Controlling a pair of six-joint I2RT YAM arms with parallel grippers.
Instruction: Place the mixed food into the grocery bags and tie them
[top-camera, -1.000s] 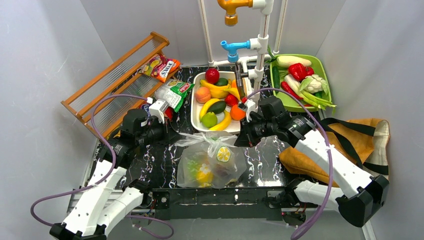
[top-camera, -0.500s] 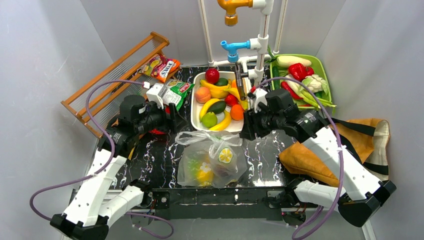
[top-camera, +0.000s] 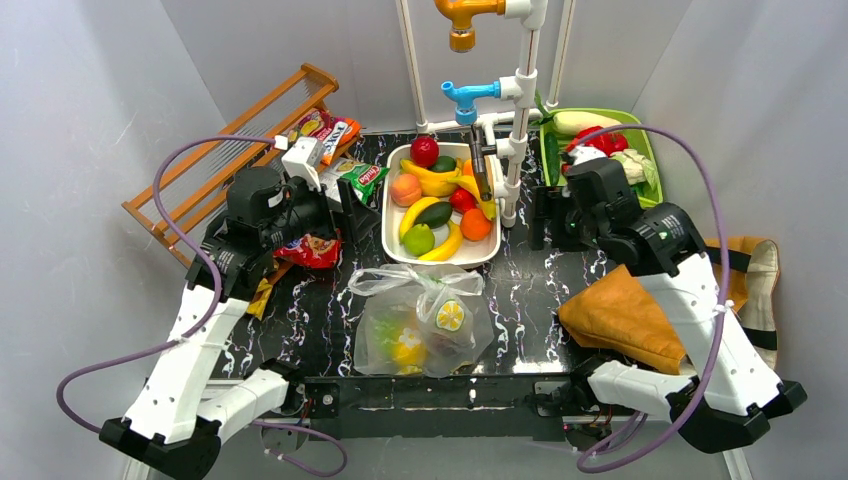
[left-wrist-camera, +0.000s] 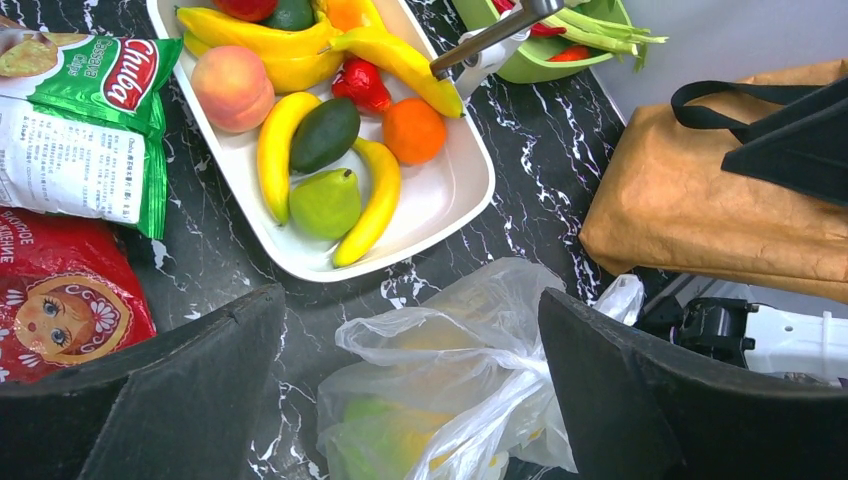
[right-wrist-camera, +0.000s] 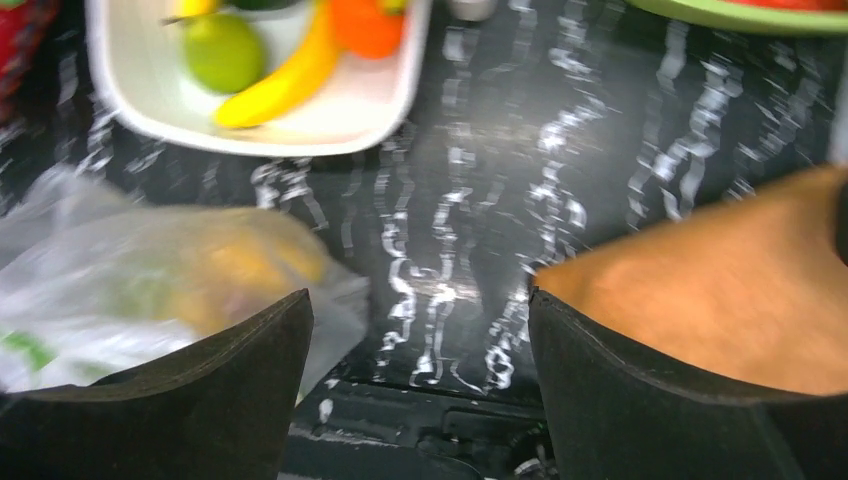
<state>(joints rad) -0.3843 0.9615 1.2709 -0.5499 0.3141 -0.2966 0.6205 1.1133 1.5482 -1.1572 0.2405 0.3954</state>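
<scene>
- left gripper (top-camera: 347, 207): jaws wide apart, nothing between them. It hangs over the left half of the bench, just left of the white tray (top-camera: 440, 262).
- right gripper (top-camera: 541, 216): jaws spread too, empty. It is above bare bench, between the white tray and the tan tote (top-camera: 620, 322).
- clear plastic bag (top-camera: 425, 322): lies mid-bench at the near edge, apart from both grippers. Its top is bunched into a twist, and yellow and green pieces show through.
- tan tote: slumped at the near right corner; can't tell what's inside.
- Loose in the white tray: bananas (left-wrist-camera: 275, 150), avocado (left-wrist-camera: 325, 133), orange (left-wrist-camera: 413, 130), peach (left-wrist-camera: 232, 87).
- green-white packet (left-wrist-camera: 70, 130) and red packet (left-wrist-camera: 60, 300): on the bench left of the tray.
- green tray (top-camera: 652, 160): far right corner, holds vegetables.
</scene>
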